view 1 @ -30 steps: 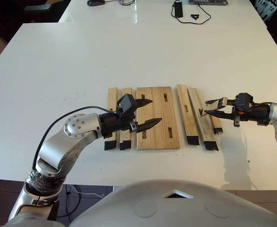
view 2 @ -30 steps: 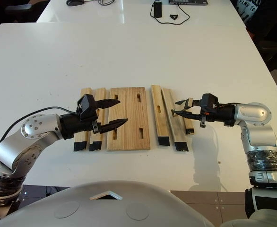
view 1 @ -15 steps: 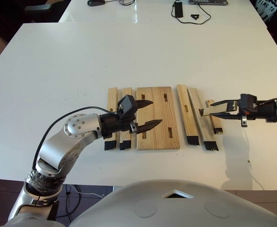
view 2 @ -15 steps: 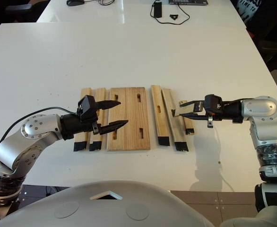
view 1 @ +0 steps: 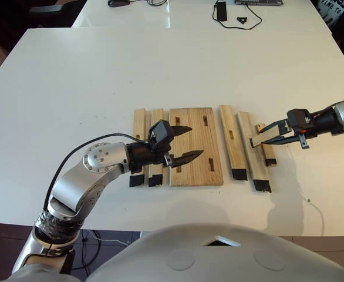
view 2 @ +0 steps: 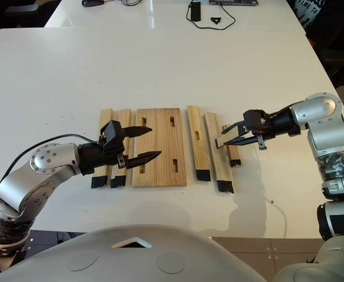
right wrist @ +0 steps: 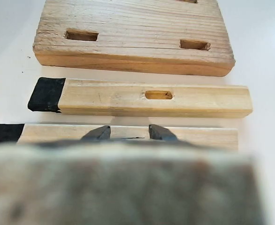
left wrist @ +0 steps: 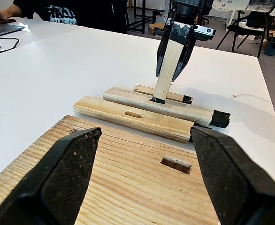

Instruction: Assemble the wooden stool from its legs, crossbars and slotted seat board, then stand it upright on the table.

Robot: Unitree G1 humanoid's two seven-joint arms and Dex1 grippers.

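— Where is the seat board?
— The seat board (view 1: 195, 147) lies flat toward the near edge of the worktop (view 1: 101, 76). Two legs (view 1: 147, 144) sit close on its left, and two more are on its right.
— And the left hand?
— The left hand (view 1: 193, 140) hovers over the board's left part, fingers spread wide, holding nothing.
— The right hand?
— The right hand (view 1: 261, 135) grips a crossbar (left wrist: 168, 65), which is tilted with its lower end touching the outer right leg (view 1: 251, 154). A second crossbar (view 1: 266, 154) lies flat just beside that leg, toward the right edge.
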